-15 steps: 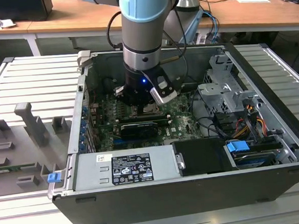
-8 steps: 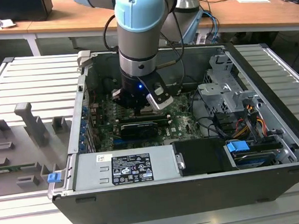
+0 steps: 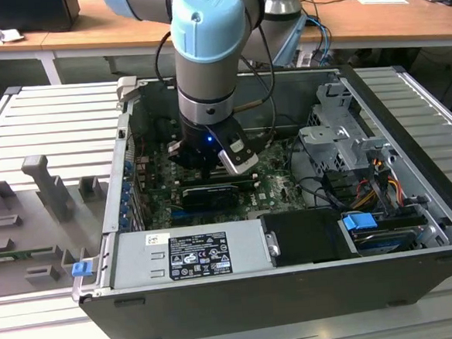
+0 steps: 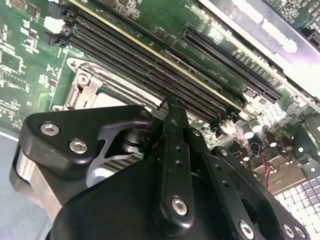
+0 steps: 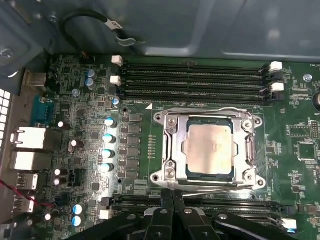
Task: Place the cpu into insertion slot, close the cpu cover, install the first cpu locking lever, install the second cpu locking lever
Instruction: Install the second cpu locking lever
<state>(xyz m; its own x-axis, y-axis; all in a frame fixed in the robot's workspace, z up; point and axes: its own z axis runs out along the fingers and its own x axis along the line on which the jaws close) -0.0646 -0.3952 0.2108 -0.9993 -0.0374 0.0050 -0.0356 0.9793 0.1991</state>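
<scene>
Closed fingertip to fingertip and gripping nothing, my fingers (image 5: 172,197) are hovering at the near edge of the insertion slot (image 5: 165,150) in the first wrist view, just beside the thin lever wire running along that edge. I am not able to confirm contact with that wire; the tips appear touching or very nearly so.

Status of the cpu (image 5: 209,150): it is lying flat and square inside the slot, silver top facing up. I am judging the placement step complete.

Status of the cpu cover (image 5: 252,150): the silver frame is lying down around the chip, its cut-out centre exposing the metal top. I am judging the cover closed.

Status of the locking levers: wire runs are showing along two opposite edges of the frame, but whether either is hooked under its catch cannot be determined. I am judging lever work to be the step in hand.

In the exterior view my gripper (image 3: 210,170) is reaching down into the open computer case (image 3: 296,289), over the green circuit board (image 3: 277,183).
</scene>
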